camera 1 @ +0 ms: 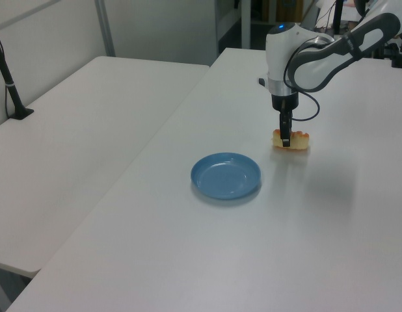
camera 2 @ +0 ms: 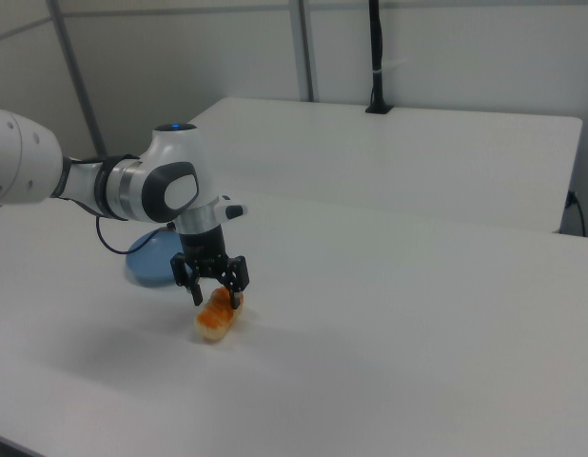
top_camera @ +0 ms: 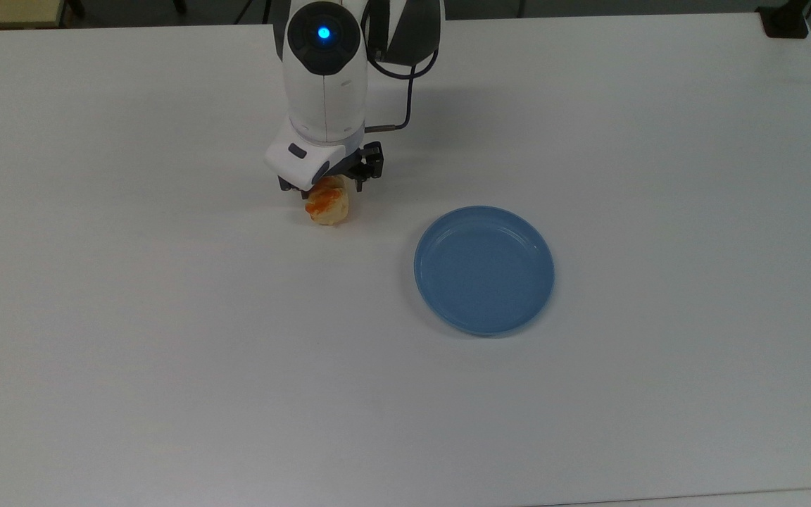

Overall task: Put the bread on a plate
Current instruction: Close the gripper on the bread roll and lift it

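1. The gripper (camera 2: 216,291) is seen lowered over the bread (camera 2: 215,315) on the white table (top_camera: 166,352), with the arm's wrist standing upright above it.
2. In the right view the two fingers (camera 2: 241,276) are spread apart, one on each side of the loaf's far end. The jaws are judged to be parted wider than the loaf; contact with it cannot be confirmed.
3. In the top view the gripper (top_camera: 327,184) covers the upper part of the bread (top_camera: 327,205); one orange-brown bump and the pale end are left exposed below the wrist housing.
4. In the left view a dark finger (camera 1: 285,134) is seen in front of the bread (camera 1: 296,140), reaching down to about the level of the loaf's bottom.
5. The bread is found lying flat on the table, not on the plate.
6. The light-blue plate (top_camera: 483,269) is noted at the top view's lower right of the bread, well apart from it, with nothing on it.
7. In the left view the plate (camera 1: 226,176) lies nearer the camera than the bread. In the right view the plate (camera 2: 147,264) is partly hidden behind the arm.
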{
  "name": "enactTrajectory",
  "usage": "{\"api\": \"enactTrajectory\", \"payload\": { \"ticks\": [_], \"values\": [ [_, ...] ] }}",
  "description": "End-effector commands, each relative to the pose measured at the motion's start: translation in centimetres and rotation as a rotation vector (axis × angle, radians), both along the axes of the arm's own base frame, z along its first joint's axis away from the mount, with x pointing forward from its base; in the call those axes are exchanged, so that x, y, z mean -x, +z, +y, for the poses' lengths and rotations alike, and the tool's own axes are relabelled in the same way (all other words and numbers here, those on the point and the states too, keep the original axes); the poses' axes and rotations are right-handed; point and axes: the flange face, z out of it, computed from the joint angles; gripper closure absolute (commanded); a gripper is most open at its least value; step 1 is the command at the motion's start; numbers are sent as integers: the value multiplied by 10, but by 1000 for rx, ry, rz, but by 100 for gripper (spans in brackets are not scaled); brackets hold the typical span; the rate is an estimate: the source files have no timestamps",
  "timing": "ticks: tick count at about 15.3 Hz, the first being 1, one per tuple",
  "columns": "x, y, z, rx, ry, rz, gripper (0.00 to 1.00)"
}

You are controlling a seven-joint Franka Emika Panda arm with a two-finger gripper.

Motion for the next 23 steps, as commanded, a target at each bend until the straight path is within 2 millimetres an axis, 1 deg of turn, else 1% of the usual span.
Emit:
{"api": "enactTrajectory", "payload": {
  "ticks": [1,4,5,8,11,13,16,17,19,22,23],
  "values": [
    [4,-2,-3,10,26,-2,33],
    [5,-2,-4,17,29,3,51],
    [5,-2,-4,17,27,4,55],
    [5,1,-4,18,22,2,55],
    [5,10,-5,18,19,20,55],
    [0,26,-6,22,14,40,55],
    [-13,64,-6,40,19,43,55],
    [-16,72,-4,42,20,36,55],
    [-23,87,10,43,32,2,55],
    [-40,117,28,37,-24,-86,55],
    [-42,121,41,34,-34,-103,55]
  ]
}}
